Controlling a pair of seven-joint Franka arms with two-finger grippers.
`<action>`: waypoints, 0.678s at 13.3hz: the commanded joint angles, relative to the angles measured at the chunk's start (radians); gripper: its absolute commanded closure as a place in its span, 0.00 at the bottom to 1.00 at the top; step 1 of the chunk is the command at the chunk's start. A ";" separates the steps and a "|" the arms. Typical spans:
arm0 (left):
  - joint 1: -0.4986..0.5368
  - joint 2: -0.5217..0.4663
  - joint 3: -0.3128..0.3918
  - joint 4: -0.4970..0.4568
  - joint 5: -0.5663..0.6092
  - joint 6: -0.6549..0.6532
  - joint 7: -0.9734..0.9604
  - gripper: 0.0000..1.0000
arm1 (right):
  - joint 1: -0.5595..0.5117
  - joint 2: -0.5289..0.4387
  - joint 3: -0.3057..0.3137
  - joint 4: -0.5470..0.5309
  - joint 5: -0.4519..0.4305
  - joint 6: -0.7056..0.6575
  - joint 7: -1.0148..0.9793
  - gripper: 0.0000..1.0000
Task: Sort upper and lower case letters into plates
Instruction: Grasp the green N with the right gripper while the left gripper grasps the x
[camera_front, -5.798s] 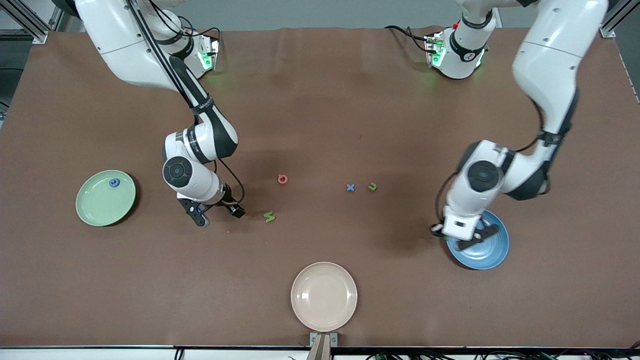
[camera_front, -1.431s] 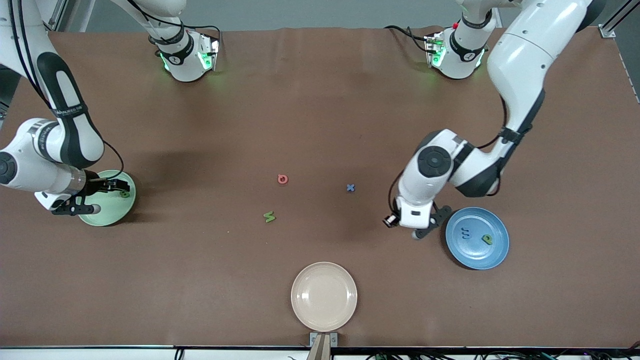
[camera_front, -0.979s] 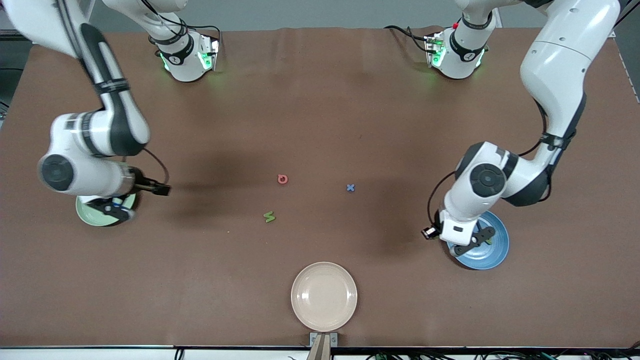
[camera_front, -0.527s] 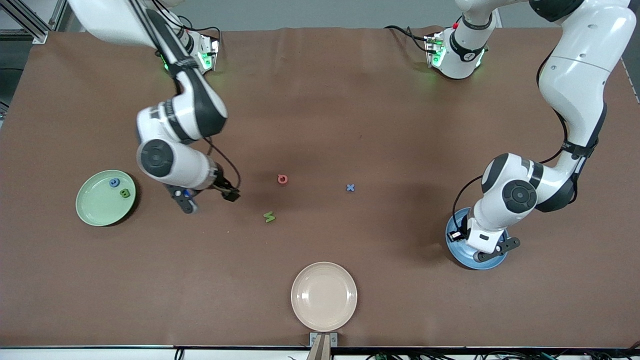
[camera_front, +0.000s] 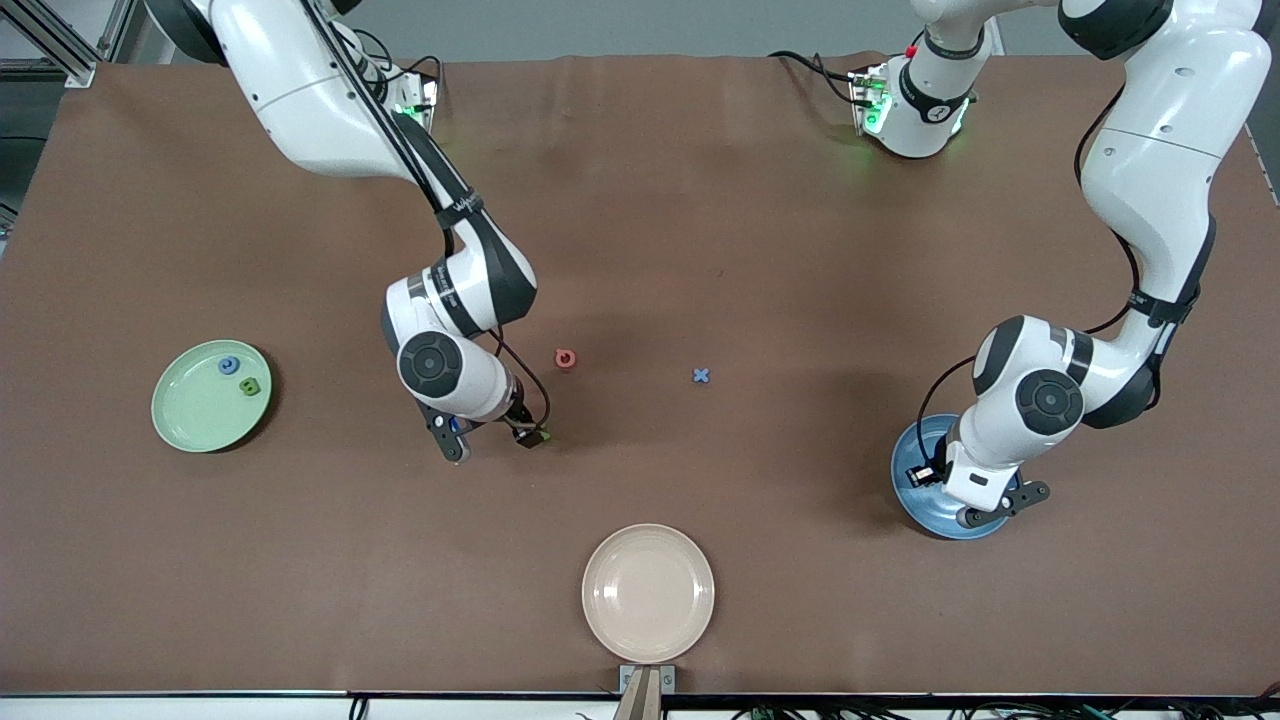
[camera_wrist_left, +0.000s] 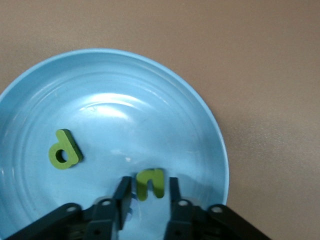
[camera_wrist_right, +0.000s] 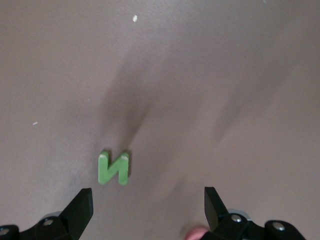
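My left gripper (camera_front: 985, 505) hangs low over the blue plate (camera_front: 912, 458), toward the left arm's end of the table. In the left wrist view its fingers (camera_wrist_left: 125, 187) stand slightly apart, with a gap on each side of a green letter (camera_wrist_left: 150, 181) lying in the blue plate (camera_wrist_left: 125, 100). A second green letter (camera_wrist_left: 64, 155) lies in the same plate. My right gripper (camera_front: 492, 442) is wide open just above the table, by a green letter (camera_wrist_right: 114, 168) shaped like an N. The green plate (camera_front: 195, 412) holds a blue letter (camera_front: 229, 366) and a green letter (camera_front: 250, 387).
A pinkish-red letter (camera_front: 566, 358) and a blue x-shaped letter (camera_front: 701, 375) lie on the brown table, mid-table. A cream plate (camera_front: 648, 593) with nothing in it sits near the table edge closest to the front camera.
The right arm swung from the green plate to the green N. The left gripper settled over the blue plate, and its fingers parted from the green letter.
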 joint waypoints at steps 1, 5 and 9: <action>-0.011 -0.022 -0.007 0.013 0.013 0.003 -0.015 0.00 | 0.023 0.037 -0.018 0.032 -0.038 0.048 0.047 0.02; -0.017 -0.060 -0.129 0.000 0.002 -0.074 -0.169 0.00 | 0.026 0.073 -0.018 0.055 -0.040 0.096 0.052 0.03; -0.143 -0.054 -0.167 -0.016 0.004 -0.094 -0.407 0.00 | 0.037 0.108 -0.023 0.088 -0.040 0.098 0.079 0.17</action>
